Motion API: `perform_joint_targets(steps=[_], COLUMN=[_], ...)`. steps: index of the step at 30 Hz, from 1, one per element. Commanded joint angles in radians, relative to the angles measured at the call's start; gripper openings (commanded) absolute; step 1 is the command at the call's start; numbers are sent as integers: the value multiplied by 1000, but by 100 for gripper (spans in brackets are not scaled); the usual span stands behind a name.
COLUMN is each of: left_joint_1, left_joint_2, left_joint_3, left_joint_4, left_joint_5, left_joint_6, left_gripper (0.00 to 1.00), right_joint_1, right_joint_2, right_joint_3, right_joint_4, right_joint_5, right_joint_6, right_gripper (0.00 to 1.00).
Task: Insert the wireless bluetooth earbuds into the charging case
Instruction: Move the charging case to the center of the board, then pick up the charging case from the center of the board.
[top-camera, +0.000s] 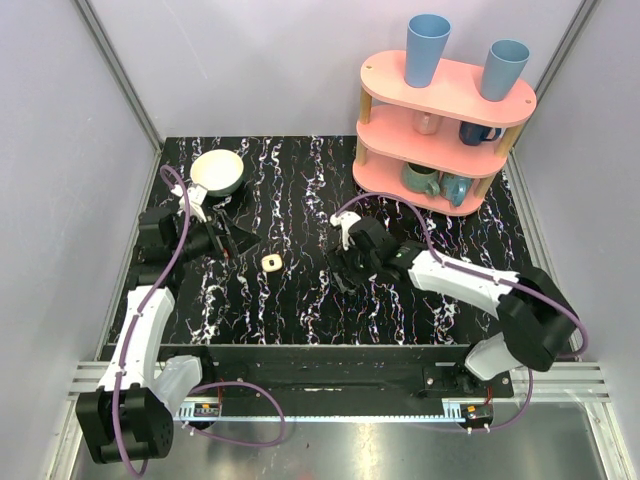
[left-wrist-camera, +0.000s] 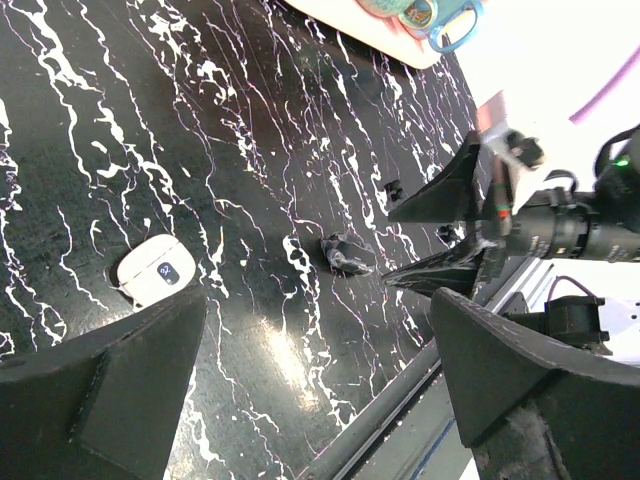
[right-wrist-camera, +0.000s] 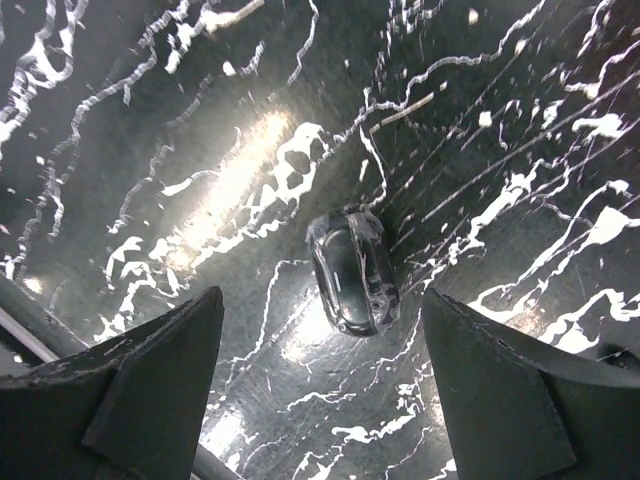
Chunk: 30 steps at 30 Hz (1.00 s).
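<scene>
— Left wrist view: where does the charging case (left-wrist-camera: 155, 270) lie?
— On the black marbled table (top-camera: 300, 200), farther off, by the fingertips of the right gripper and untouched.
— And the right gripper (right-wrist-camera: 322, 295)?
— Spread as well, holding nothing. The small glossy dark case (right-wrist-camera: 352, 270) lies between its fingers, clear of both.
</scene>
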Motion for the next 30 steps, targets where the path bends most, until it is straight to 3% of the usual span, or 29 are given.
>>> perform_joint_targets(steps=[1, 10, 30], left_joint_1=[12, 16, 21], left_joint_2=[-1, -4, -7], left_joint_3=[-5, -10, -18], left_joint_4=[52, 55, 61], left_joint_5=[28, 34, 40], left_joint_6=[-13, -16, -24], left_gripper=[99, 99, 99], right_joint_1=[7, 7, 9], right_joint_2=[-29, 129, 203], right_joint_3=[9, 49, 75], right_joint_4=[86, -11, -39], right_joint_5=[-13, -26, 24], right_joint_6=[6, -52, -42], right_gripper=[88, 77, 65])
